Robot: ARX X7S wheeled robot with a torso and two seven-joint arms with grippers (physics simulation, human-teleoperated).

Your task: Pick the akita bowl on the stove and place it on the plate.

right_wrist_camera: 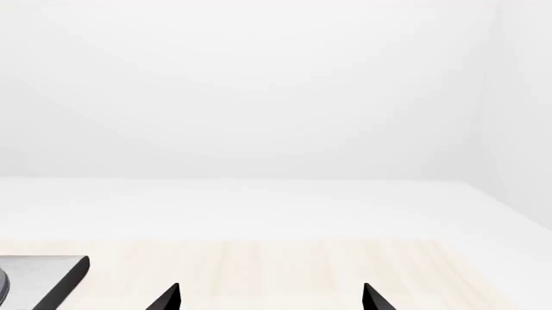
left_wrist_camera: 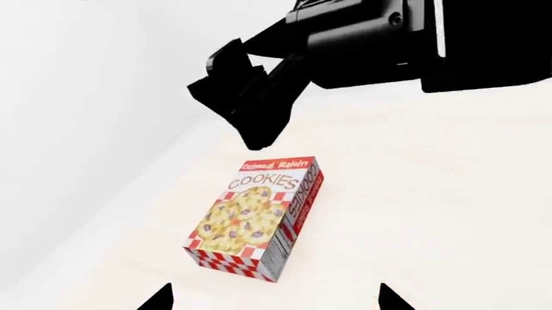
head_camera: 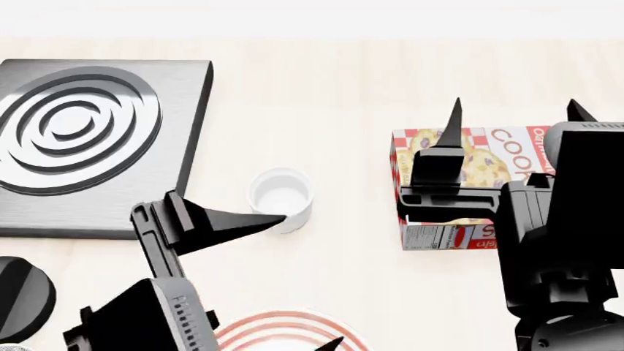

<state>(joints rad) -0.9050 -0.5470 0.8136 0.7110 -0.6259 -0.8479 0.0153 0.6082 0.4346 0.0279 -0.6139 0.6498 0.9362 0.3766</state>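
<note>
- Left gripper (head_camera: 292,281), lower centre, spread and empty near the plate (head_camera: 283,325).
- Right gripper (head_camera: 515,110), spread, above the cookie box (head_camera: 512,150).
- Stove (head_camera: 98,139), upper left, shows no akita bowl; locate it before reaching.

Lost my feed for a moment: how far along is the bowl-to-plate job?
Done: the stove shows no bowl on it. In hand: nothing; the left end effector and right end effector are both open and empty. Left: unclear, since no akita bowl is in view and only the plate edge shows.
</note>
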